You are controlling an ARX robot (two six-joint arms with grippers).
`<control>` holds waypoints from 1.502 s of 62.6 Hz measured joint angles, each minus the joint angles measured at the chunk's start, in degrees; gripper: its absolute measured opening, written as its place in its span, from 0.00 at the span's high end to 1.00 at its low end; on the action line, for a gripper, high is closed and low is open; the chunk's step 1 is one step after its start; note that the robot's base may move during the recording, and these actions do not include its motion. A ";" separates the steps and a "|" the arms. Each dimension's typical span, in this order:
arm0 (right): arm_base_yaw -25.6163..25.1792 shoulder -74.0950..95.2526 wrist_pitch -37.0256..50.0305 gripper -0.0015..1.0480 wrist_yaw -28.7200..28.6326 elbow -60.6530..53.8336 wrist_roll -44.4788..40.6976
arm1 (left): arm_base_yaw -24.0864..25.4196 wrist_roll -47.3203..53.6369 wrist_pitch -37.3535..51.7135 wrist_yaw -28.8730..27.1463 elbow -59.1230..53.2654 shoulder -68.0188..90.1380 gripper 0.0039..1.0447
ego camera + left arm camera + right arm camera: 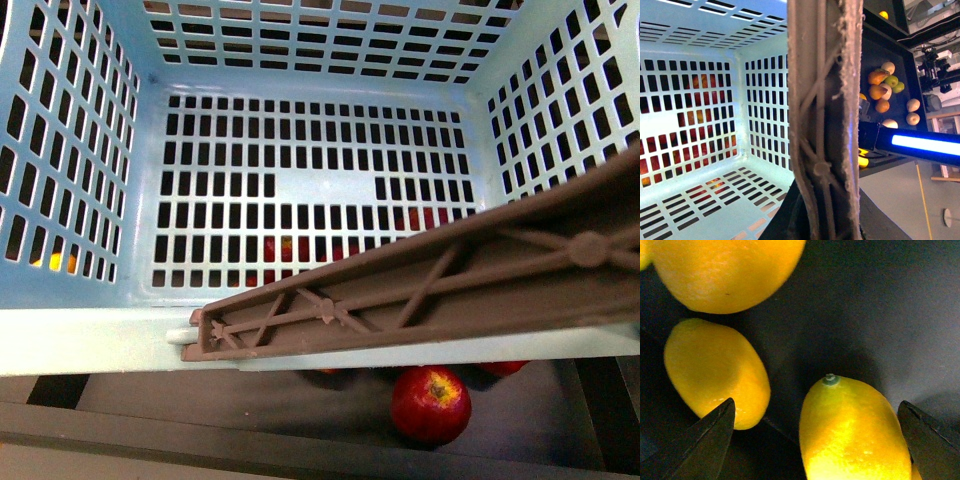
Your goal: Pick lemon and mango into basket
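Yellow fruits (855, 432) on dark matte surface (875, 305), red apple (430, 403) below turquoise basket (100, 340)

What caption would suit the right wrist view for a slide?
Open right claw straddling a stem-tipped yellow fruit on a dark surface, with an oval yellow fruit and a larger one nearby.

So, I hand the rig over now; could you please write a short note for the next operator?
Right end effector: open, fingers either side of a yellow fruit with a stem nub, not gripped yet; which of the two wanted fruits it is, too close to tell.
Left end effector: by the brown handle, state unclear.
Basket: no fruit inside.
Done: nothing. Left: both fruits into the basket.
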 joint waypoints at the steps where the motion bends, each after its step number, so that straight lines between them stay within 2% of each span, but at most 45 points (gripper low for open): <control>1: 0.00 0.11 -0.15 0.08 0.11 0.04 0.00 | 0.00 0.00 0.00 0.00 0.00 0.00 0.94; 29: -1.42 -0.81 0.35 0.08 0.33 -3.93 -0.79 | 0.00 0.00 0.00 0.02 0.00 0.00 0.94; 54: 2.10 -1.03 0.22 0.08 -0.48 -4.33 -1.73 | -0.02 0.00 0.00 0.04 0.00 0.00 0.94; 69: 2.29 0.46 -0.02 0.08 -0.46 -3.80 -1.49 | 0.00 0.00 0.00 0.02 0.00 0.00 0.94; 82: 1.99 2.25 -0.57 0.36 -0.52 -2.73 -0.92 | 0.00 0.00 0.00 0.00 0.00 0.00 0.94; 86: 1.73 2.34 -0.57 0.41 -0.52 -2.64 -0.79 | 0.00 0.00 0.00 0.00 0.00 0.00 0.94; 94: 1.05 2.05 -0.26 0.44 -0.92 -2.97 -0.59 | -0.02 0.02 0.00 0.02 0.00 0.00 0.94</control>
